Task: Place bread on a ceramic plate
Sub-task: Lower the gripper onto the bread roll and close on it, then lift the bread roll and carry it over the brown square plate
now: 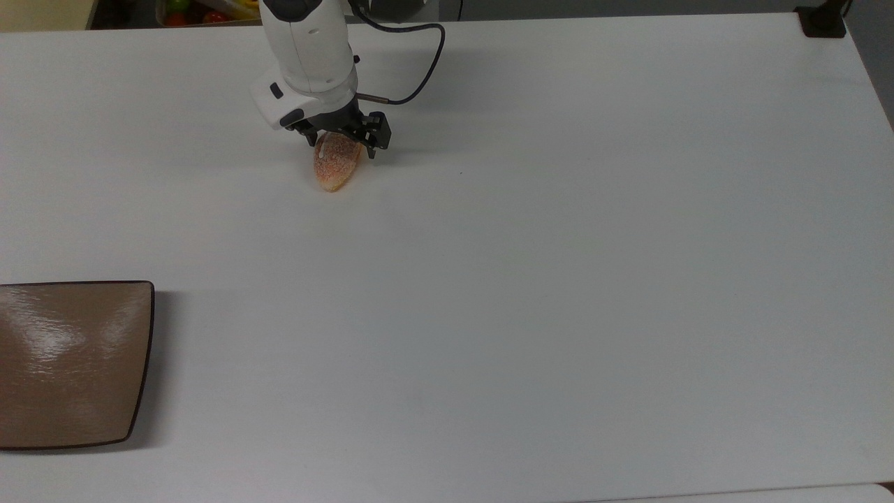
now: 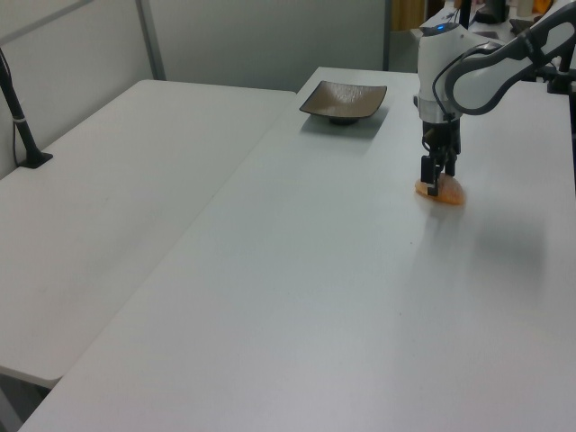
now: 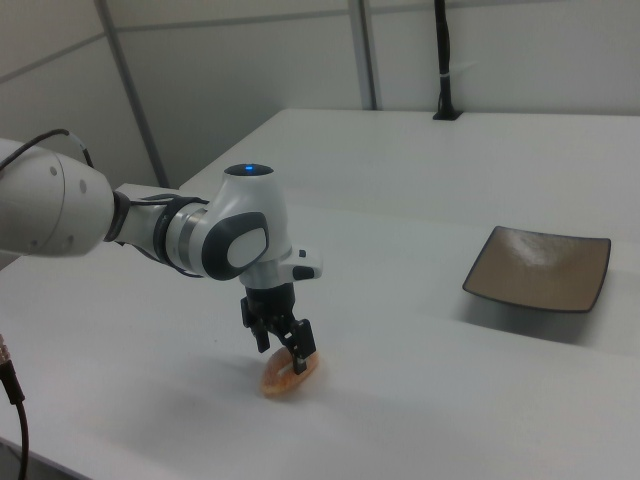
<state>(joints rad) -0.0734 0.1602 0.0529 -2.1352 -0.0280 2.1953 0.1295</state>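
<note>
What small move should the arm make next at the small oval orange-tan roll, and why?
Probably shut the fingers: the gripper is open, low astride one end of the small oval orange-tan roll, which lies on the white table, far from the glossy brown square plate.
</note>
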